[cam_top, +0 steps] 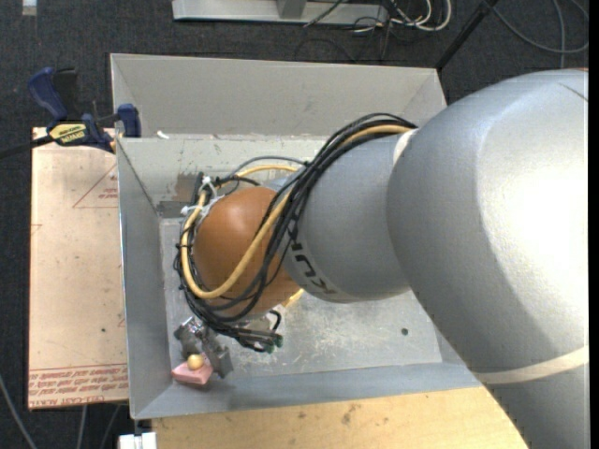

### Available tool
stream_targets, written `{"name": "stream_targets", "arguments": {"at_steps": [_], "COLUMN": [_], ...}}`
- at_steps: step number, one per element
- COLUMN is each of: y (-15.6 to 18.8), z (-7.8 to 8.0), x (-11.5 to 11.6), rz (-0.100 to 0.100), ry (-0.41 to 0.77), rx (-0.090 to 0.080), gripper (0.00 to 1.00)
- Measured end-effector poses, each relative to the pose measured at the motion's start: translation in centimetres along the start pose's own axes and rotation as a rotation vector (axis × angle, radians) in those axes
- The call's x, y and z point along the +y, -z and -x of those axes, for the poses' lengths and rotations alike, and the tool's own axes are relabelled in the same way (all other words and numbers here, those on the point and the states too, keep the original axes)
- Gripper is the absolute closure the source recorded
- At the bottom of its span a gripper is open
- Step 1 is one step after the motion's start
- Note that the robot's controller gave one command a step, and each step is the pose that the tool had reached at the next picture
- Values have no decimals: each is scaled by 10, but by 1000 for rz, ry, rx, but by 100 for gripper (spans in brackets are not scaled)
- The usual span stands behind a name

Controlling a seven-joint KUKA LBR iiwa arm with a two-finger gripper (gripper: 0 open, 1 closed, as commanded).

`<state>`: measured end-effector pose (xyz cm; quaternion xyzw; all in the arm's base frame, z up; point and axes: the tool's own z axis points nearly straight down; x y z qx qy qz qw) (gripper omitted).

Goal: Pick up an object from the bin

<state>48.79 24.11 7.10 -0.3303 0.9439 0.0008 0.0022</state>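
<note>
At bin [374,340] 7 o'clock corner | gripper [202,344] just above small pink block [190,375], pale yellow bead [195,361] on top | grip open or closed: cannot tell

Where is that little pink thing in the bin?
In the camera view the pink thing lies in the lower-left corner of the bin, close against its front wall and right beside the jaws.

Hand [204,346] over pink block [191,374] in bin [140,288] corner, perhaps in contact
</note>
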Motion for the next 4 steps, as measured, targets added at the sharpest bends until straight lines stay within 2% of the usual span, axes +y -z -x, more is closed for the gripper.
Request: {"name": "stream_targets", "arguments": {"at_steps": [1, 2, 3, 4], "y": [0, 67, 57, 74], "z": [0, 0, 16, 9], "x": [0, -1, -28, -22], "rz": [0, 2, -2, 5], "ry": [0, 27, 22, 23], "rx": [0, 7, -8, 16], "gripper": [100, 100, 100, 100]}}
